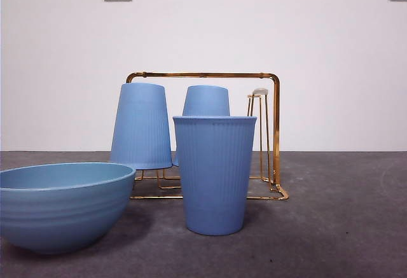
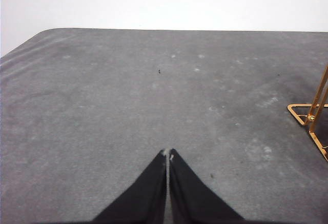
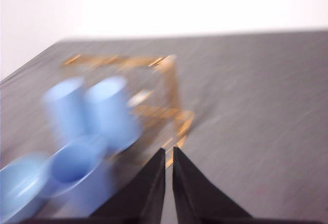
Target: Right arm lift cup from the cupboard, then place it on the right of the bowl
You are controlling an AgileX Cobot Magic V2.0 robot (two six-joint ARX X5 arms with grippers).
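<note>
Bowl [image 1: 60,205] sat nearest, low on table [image 1: 343,227]. Cup [image 1: 214,173] stood upright just right of bowl, apart from it, free of any grip. Behind: cupboard [image 1: 275,132] with two inverted cups [image 1: 141,125] on prongs. Right gripper [image 3: 168,152] was above table, jaws open, view blurred. Left gripper [image 2: 167,153] was moving, jaws open. Judged: placement looked done; next called for parking right arm only.

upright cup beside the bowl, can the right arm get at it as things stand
Probably yes: the upright cup stands free on the table in front of the rack, open above. The right gripper is already open.
</note>
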